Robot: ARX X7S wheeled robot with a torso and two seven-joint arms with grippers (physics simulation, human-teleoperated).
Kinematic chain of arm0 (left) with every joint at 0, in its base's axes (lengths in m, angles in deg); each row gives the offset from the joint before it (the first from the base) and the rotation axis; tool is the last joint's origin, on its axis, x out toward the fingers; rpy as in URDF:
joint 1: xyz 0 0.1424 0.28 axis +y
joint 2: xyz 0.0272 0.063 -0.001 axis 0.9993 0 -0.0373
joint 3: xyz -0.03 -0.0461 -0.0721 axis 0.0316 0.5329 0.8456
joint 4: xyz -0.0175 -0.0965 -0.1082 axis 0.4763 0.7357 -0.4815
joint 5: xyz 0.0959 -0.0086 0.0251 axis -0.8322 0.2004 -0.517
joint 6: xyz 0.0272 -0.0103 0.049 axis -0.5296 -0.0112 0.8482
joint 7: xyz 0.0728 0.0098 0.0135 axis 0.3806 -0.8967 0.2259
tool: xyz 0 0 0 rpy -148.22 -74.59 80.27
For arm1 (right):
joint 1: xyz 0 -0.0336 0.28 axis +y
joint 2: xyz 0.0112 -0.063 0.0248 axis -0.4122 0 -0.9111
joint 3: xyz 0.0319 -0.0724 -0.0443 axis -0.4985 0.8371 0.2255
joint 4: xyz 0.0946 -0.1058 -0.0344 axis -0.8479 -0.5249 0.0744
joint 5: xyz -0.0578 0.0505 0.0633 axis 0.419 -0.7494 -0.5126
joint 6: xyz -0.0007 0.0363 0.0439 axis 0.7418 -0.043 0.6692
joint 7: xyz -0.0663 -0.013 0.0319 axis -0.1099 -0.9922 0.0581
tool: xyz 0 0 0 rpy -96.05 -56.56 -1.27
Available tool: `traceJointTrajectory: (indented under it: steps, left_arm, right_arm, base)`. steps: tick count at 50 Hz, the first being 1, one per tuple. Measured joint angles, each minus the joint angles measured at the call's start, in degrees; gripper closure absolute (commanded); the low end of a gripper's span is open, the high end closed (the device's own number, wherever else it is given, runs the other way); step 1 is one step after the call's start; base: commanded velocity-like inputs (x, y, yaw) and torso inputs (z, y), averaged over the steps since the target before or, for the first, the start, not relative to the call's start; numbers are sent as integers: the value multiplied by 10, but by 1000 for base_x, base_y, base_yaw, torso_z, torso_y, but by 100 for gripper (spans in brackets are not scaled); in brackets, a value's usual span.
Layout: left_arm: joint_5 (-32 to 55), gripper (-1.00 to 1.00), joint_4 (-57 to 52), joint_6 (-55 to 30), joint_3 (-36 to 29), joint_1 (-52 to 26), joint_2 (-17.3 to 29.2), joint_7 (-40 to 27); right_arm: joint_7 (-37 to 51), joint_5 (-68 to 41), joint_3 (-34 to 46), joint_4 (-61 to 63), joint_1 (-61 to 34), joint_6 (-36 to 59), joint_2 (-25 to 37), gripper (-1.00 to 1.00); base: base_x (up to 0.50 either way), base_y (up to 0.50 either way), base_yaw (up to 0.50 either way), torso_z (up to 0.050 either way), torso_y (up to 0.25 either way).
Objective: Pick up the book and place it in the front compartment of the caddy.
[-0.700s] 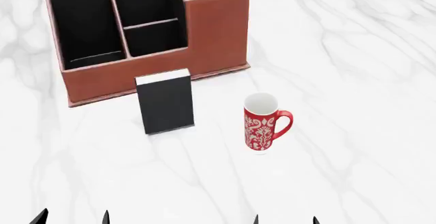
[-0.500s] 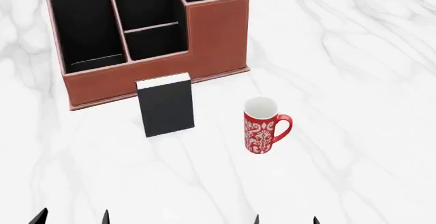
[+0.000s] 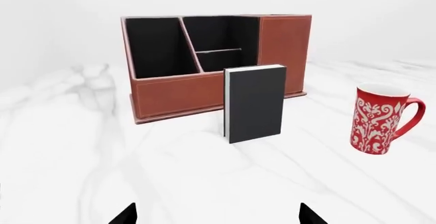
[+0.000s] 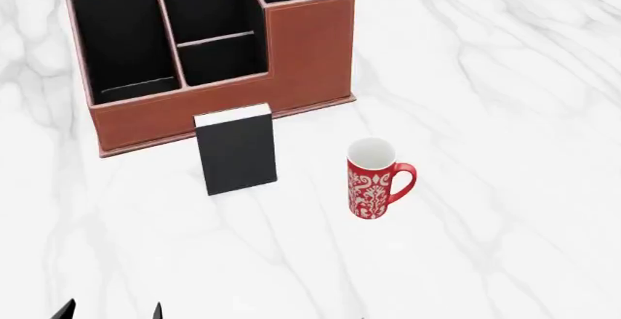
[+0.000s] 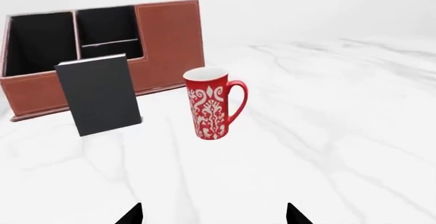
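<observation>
With the book [image 4: 235, 153] standing upright just before the caddy [image 4: 310, 57], the left gripper [image 3: 216, 215], jaws spread and empty, should be closing on the book's thin sides, clear of the mug [image 4: 374, 180].

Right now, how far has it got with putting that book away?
Nothing looks done yet. The book stands upright on the table in front of the caddy, untouched, beside a red mug. Both grippers, left and right, look open and empty, short of it. Still left: grasping the book, lifting it and lowering it into the front compartment.
</observation>
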Motion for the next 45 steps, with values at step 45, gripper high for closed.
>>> traceJointTrajectory:
  steps: [45]
  left_arm:
    - [25, -100, -384, -339, 12, -183, 54, -59]
  right_arm:
    - [59, -98, -53, 393, -208, 360, 108, -100]
  base:
    - [0, 21, 0, 0, 0]
